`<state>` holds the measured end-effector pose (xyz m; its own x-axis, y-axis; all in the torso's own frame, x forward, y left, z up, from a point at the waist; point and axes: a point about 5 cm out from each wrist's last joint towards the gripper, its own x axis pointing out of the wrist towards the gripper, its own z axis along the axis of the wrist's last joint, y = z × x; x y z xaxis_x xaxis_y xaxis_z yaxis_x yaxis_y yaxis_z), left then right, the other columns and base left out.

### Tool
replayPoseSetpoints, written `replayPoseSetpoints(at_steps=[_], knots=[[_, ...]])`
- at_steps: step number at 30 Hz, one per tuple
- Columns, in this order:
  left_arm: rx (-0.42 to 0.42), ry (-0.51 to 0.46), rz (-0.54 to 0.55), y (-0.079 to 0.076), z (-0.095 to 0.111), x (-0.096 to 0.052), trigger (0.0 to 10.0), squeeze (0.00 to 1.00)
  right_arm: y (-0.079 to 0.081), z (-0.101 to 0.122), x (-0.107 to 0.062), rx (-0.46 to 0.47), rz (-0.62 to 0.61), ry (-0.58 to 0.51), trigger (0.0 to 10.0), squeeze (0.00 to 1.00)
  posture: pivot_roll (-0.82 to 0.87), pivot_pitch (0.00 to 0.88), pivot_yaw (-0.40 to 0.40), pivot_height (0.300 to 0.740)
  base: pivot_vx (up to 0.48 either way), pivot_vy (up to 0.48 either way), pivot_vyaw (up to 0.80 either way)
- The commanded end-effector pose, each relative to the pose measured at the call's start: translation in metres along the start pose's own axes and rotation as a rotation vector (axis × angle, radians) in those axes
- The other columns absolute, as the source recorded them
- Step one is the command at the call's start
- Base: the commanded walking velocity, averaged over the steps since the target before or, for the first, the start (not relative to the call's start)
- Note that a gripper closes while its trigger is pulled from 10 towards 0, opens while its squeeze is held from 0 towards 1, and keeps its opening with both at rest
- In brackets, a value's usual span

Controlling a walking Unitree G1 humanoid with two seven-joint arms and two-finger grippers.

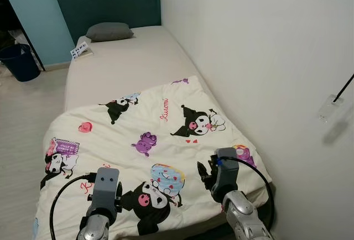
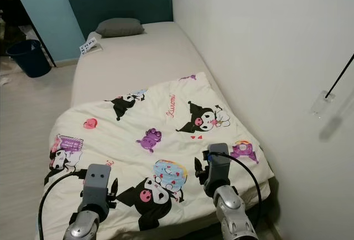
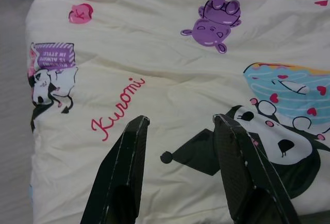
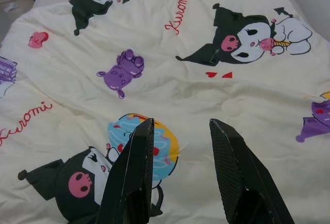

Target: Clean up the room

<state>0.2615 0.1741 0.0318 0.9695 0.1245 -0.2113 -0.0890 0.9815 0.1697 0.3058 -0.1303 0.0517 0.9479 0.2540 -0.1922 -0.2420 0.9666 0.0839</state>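
Hovering over cartoon-print blanket [image 1: 149, 140]: left tool [image 3: 178, 126], right tool [image 4: 180, 131], both agape

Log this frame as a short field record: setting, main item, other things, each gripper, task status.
setting: bedroom, bed against white wall
main item: cream cartoon-print quilt, spread over the bed's near half, lightly wrinkled
other things: grey pillow at the far end; small printed card beside it; dark blue bin on the floor
left gripper: open, above the quilt's near edge
right gripper: open, above the quilt
task status: quilt not gripped
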Motion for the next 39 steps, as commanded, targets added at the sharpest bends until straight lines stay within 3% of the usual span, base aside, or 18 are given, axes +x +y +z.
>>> replayPoseSetpoints(at_steps=[1, 5, 11, 21, 26, 39], knots=[[0.018, 0.034, 0.001, 0.004, -0.009, -0.003, 10.0, 0.0, 0.003, -0.006, -0.001, 0.019, 0.018, 0.02, 10.0, 0.0, -0.05, 0.137, 0.063, 0.74, 0.0, 0.0, 0.0], [0.021, 0.034, 0.005, 0.005, -0.01, -0.003, 10.0, 0.0, 0.005, 0.0, -0.002, 0.055, 0.049, -0.025, 10.0, 0.0, -0.04, 0.136, 0.058, 0.74, 0.0, 0.0, 0.0], [0.041, 0.046, -0.001, 0.006, -0.014, -0.007, 10.0, 0.0, 0.011, -0.004, 0.0, -0.024, 0.047, 0.002, 10.0, 0.0, -0.02, 0.136, 0.043, 0.74, 0.0, 0.0, 0.0], [0.017, 0.041, 0.026, 0.011, -0.016, -0.011, 10.0, 0.0, 0.007, -0.006, -0.002, -0.049, -0.009, -0.012, 10.0, 0.0, -0.01, 0.137, 0.03, 0.74, 0.0, 0.0, 0.0], [0.027, 0.033, 0.024, 0.013, -0.016, -0.014, 10.0, 0.0, -0.002, -0.006, -0.002, -0.016, -0.073, -0.024, 10.0, 0.0, -0.01, 0.142, 0.033, 0.74, 0.0, 0.0, 0.0], [0.034, 0.036, 0.011, 0.007, -0.015, -0.012, 10.0, 0.0, -0.002, -0.008, -0.002, -0.017, -0.06, 0.009, 10.0, 0.0, -0.01, 0.147, 0.026, 0.74, 0.0, 0.0, 0.0]])
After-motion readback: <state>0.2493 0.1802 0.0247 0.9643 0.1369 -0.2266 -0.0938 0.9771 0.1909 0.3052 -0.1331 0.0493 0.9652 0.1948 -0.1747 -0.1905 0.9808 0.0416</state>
